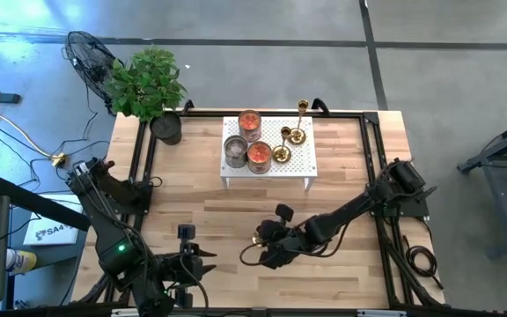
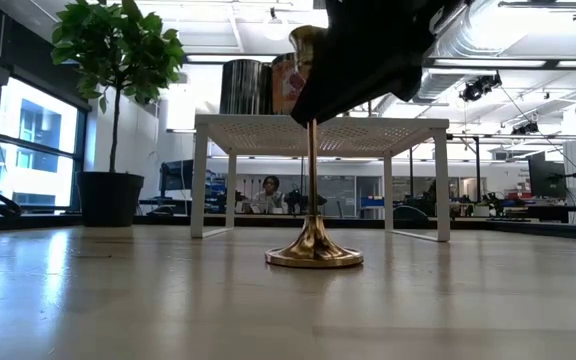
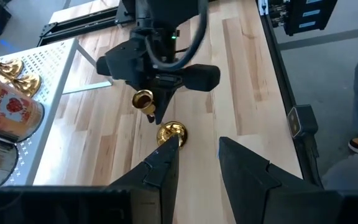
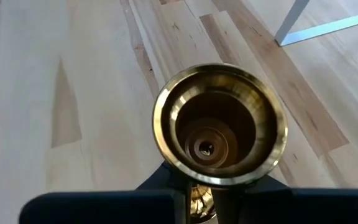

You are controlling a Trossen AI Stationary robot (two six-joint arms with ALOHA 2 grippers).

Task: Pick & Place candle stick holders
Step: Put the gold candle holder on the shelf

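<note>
White perforated stand (image 1: 311, 166) at table's far middle carries three jars: two glass jars with orange-red candles (image 1: 250, 124) (image 1: 260, 155), one grey metal tin (image 1: 235, 151). Two gold candle stick holders (image 1: 290, 138) on stand's right part. Third candlestick (image 2: 313, 180) upright on wood, base down, in front of stand; right gripper (image 3: 155, 107) closed around its stem below cup. Left gripper (image 3: 199, 163) near table's front edge, fingers parted, empty.

In the low view my right end effector (image 2: 313, 105) is cut off by the top edge and hides the upper stem of the candlestick (image 2: 313, 235). In my right wrist view the cup (image 4: 219, 130) hides its own stem and part of the base. On the rack (image 1: 302, 165), the 2 far candlesticks (image 1: 290, 136) are too small to tell apart clearly.
</note>
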